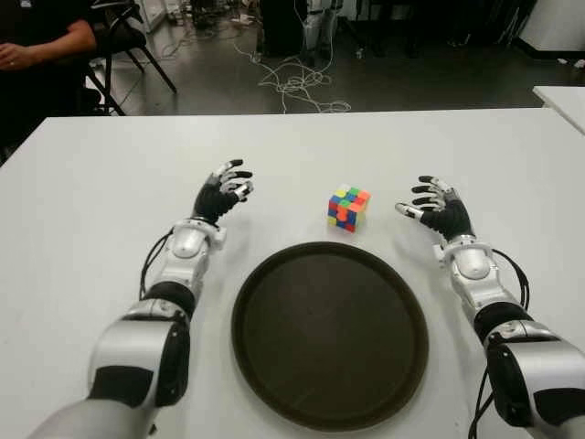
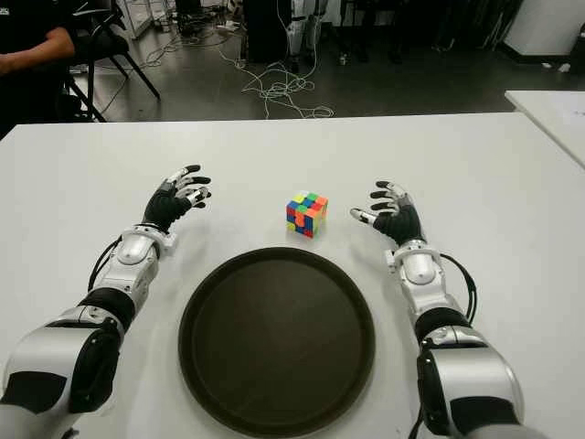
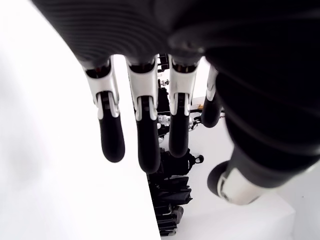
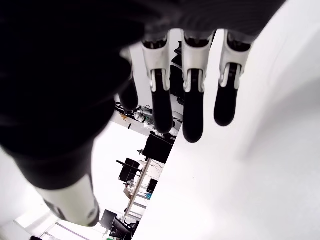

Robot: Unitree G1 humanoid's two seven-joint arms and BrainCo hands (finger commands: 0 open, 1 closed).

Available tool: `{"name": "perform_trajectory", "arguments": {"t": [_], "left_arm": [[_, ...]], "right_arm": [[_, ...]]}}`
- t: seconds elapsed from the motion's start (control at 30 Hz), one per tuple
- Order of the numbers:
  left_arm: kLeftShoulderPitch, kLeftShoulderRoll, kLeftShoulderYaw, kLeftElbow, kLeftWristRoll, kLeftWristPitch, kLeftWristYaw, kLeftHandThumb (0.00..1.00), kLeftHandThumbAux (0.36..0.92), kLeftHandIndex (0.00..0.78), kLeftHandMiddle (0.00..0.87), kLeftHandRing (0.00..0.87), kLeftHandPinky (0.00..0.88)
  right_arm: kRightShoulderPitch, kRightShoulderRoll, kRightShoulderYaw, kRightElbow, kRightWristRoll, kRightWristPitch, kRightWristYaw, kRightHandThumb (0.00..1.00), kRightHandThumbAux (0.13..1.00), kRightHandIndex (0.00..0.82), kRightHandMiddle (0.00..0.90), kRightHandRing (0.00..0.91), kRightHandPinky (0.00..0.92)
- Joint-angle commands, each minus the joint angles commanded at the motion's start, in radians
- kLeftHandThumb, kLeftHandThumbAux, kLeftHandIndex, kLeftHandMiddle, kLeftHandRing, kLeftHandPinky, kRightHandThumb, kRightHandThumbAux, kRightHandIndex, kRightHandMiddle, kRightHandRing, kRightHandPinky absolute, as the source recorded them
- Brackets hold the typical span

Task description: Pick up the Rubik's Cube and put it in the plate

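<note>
Cube (image 1: 348, 208) sits on the white table (image 1: 91, 201), just beyond the far rim of the dark plate (image 1: 274, 274), held by neither hand. Right hand (image 1: 437, 207) near its right, fingers spread, empty. Left hand (image 1: 223, 191) further left, fingers loosely spread, empty.

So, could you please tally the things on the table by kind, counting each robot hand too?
Rubik's Cube: 1
Plate: 1, dark, round, nothing in it
Robot hands: 2, left robot hand and right robot hand, both open and holding nothing, on either side of the cube
Total: 4
</note>
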Motion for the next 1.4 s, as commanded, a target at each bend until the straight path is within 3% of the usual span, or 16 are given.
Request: {"name": "perform_trajectory", "arguments": {"t": [0.93, 1.4], "left_arm": [[0.000, -0.002, -0.002, -0.002, 0.001, 0.003, 0.008, 0.429, 0.730, 0.165, 0.275, 0.322, 0.354], [0.000, -0.004, 0.000, -0.001, -0.002, -0.002, 0.005, 0.422, 0.728, 0.161, 0.268, 0.318, 0.352]], "right_arm": [[-0.002, 0.001, -0.008, 0.000, 0.008, 0.016, 0.014, 0.096, 0.784, 0.228, 0.312, 0.328, 0.334], [-0.012, -0.004, -0.016, -0.005, 0.015, 0.015, 0.007, 0.137, 0.785, 0.227, 0.316, 0.334, 0.345]]}}
